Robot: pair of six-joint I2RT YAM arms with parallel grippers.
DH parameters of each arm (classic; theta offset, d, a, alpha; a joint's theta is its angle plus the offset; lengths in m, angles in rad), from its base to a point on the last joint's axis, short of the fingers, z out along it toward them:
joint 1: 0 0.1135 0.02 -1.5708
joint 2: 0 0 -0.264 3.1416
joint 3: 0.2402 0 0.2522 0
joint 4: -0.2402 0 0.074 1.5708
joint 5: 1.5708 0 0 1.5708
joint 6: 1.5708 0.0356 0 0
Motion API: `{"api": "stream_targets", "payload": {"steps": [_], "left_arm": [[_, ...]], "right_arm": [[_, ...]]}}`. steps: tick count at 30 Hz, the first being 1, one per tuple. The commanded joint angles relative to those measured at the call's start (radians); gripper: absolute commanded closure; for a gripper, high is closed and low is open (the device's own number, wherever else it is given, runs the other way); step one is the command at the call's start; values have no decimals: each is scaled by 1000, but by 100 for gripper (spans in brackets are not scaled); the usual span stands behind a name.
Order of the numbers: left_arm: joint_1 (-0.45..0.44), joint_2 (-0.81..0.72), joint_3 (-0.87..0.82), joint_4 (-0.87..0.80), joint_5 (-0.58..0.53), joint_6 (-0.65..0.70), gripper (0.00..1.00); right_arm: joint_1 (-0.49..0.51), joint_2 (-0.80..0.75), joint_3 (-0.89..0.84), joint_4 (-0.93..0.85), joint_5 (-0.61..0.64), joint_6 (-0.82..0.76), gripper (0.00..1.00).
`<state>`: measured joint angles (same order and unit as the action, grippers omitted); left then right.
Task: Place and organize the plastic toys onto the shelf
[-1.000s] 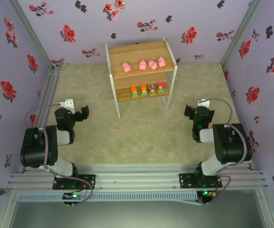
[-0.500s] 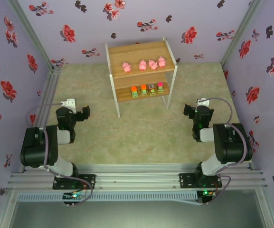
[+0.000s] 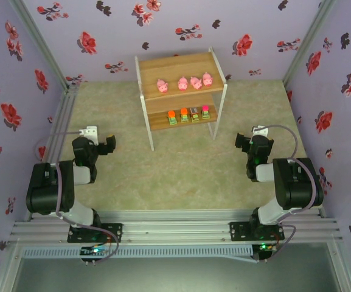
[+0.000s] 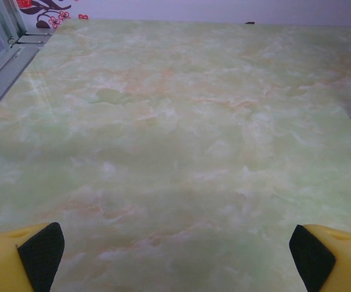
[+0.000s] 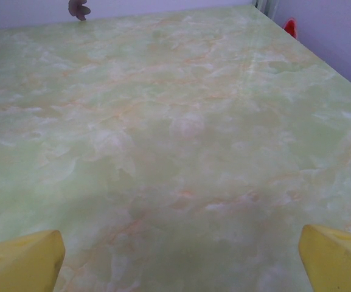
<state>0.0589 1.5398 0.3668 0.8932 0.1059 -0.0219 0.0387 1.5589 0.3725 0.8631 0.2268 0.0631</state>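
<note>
Sitting blurry at twelve o'clock, pigs (image 3: 183, 83) above blocks (image 3: 188, 115) on the shelf (image 3: 175, 63), left gripper (image 4: 175, 257) and right gripper (image 5: 178, 261) gaping empty, fingertips (image 4: 38, 254) cropped.

We see three lilac walls: back wall (image 3: 175, 27), left wall (image 3: 5, 109), right wall (image 3: 345, 97). All are printed with red flowers (image 3: 87, 42) and smaller dark flowers (image 3: 104, 7). Metal corner posts (image 3: 38, 36) run up where the walls meet. The tabletop (image 3: 181, 176) is pale green marble pattern with orange-beige veins, matte with a soft even sheen and no hard shadows. Silver rails (image 3: 58, 121) run along its left edge, and more rails (image 3: 175, 230) cross the near edge, with a grey ribbed strip (image 3: 175, 250) below them. In the left wrist view we see the same marble top (image 4: 175, 121), a rail (image 4: 5, 61) and the wall (image 4: 224, 9). In the right wrist view the tabletop (image 5: 163, 121) meets the lilac wall (image 5: 333, 30).
</note>
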Motion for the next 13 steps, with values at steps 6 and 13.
{"api": "stream_targets", "payload": {"steps": [6, 13], "left_arm": [[-5, -1, 23, -8, -9, 22, 0], [-5, -1, 21, -4, -9, 21, 0]], "right_arm": [[-7, 1, 20, 15, -10, 21, 1], [-7, 1, 18, 17, -10, 21, 1]]}}
